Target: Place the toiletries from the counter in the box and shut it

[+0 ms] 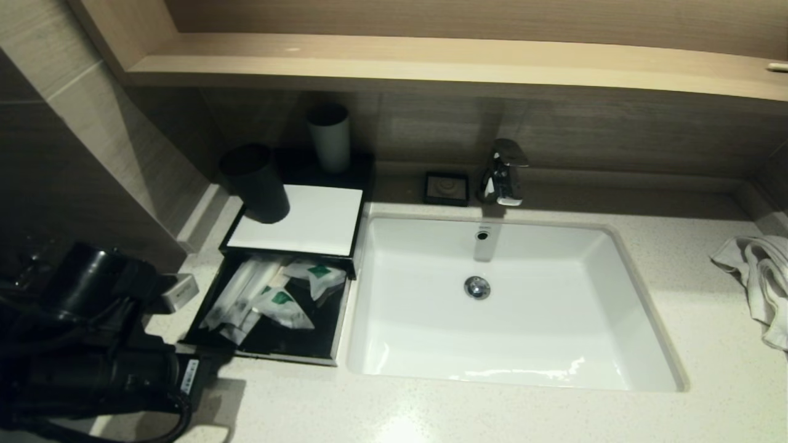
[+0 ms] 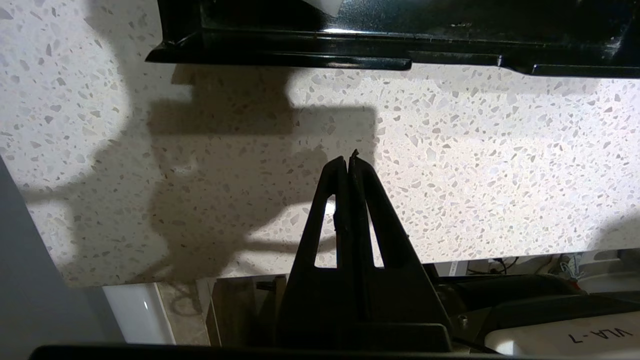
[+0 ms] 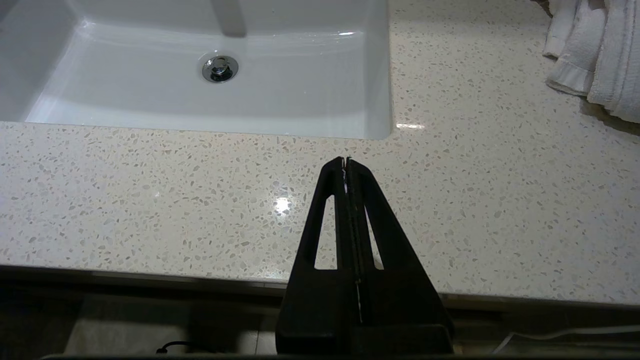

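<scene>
The black box (image 1: 298, 218) with a white top panel stands left of the sink, its drawer (image 1: 271, 352) pulled out toward me. Several white sachets (image 1: 280, 306) with green labels lie in the drawer, long thin ones (image 1: 237, 295) on its left side. My left gripper (image 1: 218, 363) is shut and empty, low over the counter just in front of the drawer's front left corner. In the left wrist view my left gripper (image 2: 348, 159) is a short way from the drawer front (image 2: 350, 52). My right gripper (image 3: 346, 161) is shut and empty over the counter's (image 3: 475, 200) front strip, out of the head view.
A dark cup (image 1: 255, 184) and a pale cup (image 1: 329, 138) stand on the box. The white sink (image 1: 511, 307) fills the middle, with a faucet (image 1: 505, 172) and a black soap dish (image 1: 446, 187) behind it. A white towel (image 1: 760, 277) lies at the right. A wooden shelf (image 1: 431, 58) overhangs the back.
</scene>
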Available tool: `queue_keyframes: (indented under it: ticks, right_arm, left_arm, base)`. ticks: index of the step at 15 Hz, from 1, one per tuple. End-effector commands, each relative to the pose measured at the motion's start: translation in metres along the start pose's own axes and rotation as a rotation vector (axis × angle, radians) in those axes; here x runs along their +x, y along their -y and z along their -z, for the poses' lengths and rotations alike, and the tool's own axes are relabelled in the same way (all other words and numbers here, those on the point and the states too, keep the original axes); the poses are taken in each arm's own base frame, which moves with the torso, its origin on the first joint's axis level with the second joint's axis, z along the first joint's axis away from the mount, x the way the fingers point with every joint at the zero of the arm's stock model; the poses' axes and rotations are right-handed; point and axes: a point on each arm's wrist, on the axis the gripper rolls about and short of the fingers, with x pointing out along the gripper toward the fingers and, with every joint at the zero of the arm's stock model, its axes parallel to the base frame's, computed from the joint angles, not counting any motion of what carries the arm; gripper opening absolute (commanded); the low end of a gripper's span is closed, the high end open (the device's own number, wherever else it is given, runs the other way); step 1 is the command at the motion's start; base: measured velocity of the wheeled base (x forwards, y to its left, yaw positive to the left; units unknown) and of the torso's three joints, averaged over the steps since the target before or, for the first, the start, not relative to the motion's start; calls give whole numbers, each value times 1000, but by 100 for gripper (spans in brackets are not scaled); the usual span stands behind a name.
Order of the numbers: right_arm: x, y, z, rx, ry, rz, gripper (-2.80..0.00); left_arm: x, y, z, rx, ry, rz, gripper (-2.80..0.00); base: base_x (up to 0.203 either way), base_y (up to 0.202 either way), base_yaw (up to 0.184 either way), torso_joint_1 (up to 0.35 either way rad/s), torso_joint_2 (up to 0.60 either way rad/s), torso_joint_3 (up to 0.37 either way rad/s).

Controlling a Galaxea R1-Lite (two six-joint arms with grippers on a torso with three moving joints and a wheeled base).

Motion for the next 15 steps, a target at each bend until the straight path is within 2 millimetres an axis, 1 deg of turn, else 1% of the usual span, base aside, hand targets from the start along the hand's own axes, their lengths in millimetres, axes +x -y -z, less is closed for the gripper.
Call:
queue_keyframes:
  ticks: [1, 3, 7, 15]
  right_arm:
    - [0, 0, 0, 0, 0, -1, -280]
    - [0, 0, 0, 0, 0, -1, -280]
    - [0, 0, 0, 0, 0, 1, -280]
    - [0, 0, 0, 0, 0, -1, -280]
  left_arm:
    - [6, 0, -2, -2, -10, -2, -280]
    - [9, 1, -7, -1, 25, 2, -280]
    - [14, 1, -12, -2, 23, 1, -280]
    - [17, 3, -23, -4, 38, 4, -280]
  base:
    - [0, 0, 0, 0, 0, 0]
    - [0, 0, 0, 0, 0, 0]
    - [0, 0, 0, 0, 0, 0]
    - [0, 0, 0, 0, 0, 0]
